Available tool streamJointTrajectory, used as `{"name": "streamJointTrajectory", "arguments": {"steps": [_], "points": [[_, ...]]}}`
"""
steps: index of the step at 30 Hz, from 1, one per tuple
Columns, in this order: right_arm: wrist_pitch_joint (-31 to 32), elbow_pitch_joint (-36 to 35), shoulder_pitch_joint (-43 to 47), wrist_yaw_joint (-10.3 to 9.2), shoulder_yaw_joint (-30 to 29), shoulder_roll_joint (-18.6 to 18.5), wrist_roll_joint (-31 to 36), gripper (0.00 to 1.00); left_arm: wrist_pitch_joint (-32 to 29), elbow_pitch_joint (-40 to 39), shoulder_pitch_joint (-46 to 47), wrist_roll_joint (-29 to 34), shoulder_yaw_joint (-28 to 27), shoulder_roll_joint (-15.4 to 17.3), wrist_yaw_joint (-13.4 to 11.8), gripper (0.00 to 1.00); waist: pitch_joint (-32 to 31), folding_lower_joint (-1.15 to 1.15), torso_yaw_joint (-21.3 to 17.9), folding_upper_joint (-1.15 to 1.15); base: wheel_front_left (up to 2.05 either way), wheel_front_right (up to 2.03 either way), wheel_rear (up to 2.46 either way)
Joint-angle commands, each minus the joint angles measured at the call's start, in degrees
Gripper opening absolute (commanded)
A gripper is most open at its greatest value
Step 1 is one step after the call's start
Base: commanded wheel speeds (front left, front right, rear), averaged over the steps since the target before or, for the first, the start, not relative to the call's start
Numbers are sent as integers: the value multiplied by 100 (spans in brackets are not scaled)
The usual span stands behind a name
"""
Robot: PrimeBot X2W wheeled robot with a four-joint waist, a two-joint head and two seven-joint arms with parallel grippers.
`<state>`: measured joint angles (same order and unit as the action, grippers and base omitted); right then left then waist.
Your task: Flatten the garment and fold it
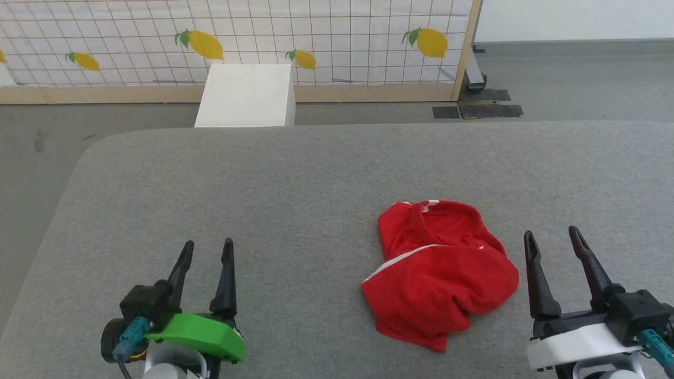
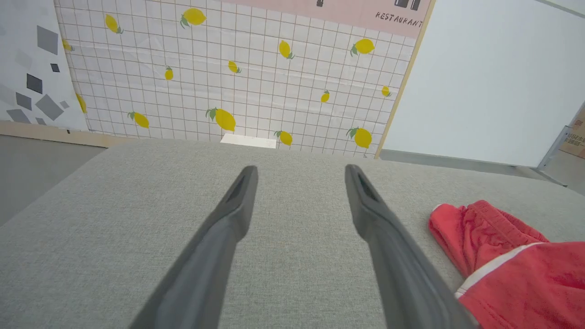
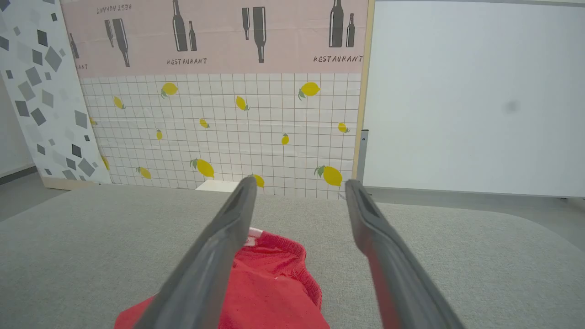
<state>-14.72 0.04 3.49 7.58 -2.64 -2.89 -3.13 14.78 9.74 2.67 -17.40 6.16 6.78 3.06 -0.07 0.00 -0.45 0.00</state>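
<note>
The garment (image 1: 439, 273) lies crumpled in a heap on the grey padded table (image 1: 263, 200), right of centre and toward the near side. It is bright red and bunched over itself, with a white stripe running across the folds and a ribbed opening turned up at the far end. No edge or corner lies flat. Flattening has not begun, by my judgement.

The right gripper (image 1: 550, 231) rests just beside the heap on its right, apart from the cloth, fingers spread, holding nothing. The left gripper (image 1: 208, 242) sits well apart to the left over bare table, fingers likewise spread and holding nothing.

Risks noted:
- The layers are stacked and twisted. A pinch into the bulk would likely catch several layers, and the piece would lift as a bundle instead of opening out.
- The hem and corners are buried, so a true edge is hard to pick out.
- The left arm must cross toward the right one. Both working on so small a heap could crowd each other.
- The soft cloth may drag and bunch on the textured cover rather than slide.

Containers: none confirmed. A white box (image 1: 245, 95) stands on the floor beyond the far edge, before the lemon-print panel (image 1: 316, 37). Whether it is hollow I cannot tell.
</note>
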Motion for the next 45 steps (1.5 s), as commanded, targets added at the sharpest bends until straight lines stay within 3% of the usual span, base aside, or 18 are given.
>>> {"name": "streamJointTrajectory", "arguments": {"steps": [1, 28, 35, 40, 45], "points": [[-28, 19, 38, -9, 1, 2, -9, 100, 21, -37, -84, 73, -44, -47, 53, 100, -2, 0, -1, 0, 0, 0, 0], [-28, 25, -27, -9, 58, 2, -96, 100, 21, 33, -26, 199, -365, -330, 323, 100, 153, 0, -81, 0, 0, 0, 0], [-28, 10, -141, -9, 119, 2, -125, 100, -275, 356, 1027, 78, 484, -371, 398, 100, 388, 0, -302, 0, 0, 0, 0], [-28, 31, -286, -9, 223, 2, -175, 100, -865, 930, 2323, -368, 1319, -387, 420, 100, 685, 0, -710, 0, 0, 0, 0], [-28, 44, -388, -9, 293, 2, -273, 100, -1621, 1636, 3191, -886, 2052, -389, 287, 100, 942, 0, -1106, 0, 0, 0, 0]]}}
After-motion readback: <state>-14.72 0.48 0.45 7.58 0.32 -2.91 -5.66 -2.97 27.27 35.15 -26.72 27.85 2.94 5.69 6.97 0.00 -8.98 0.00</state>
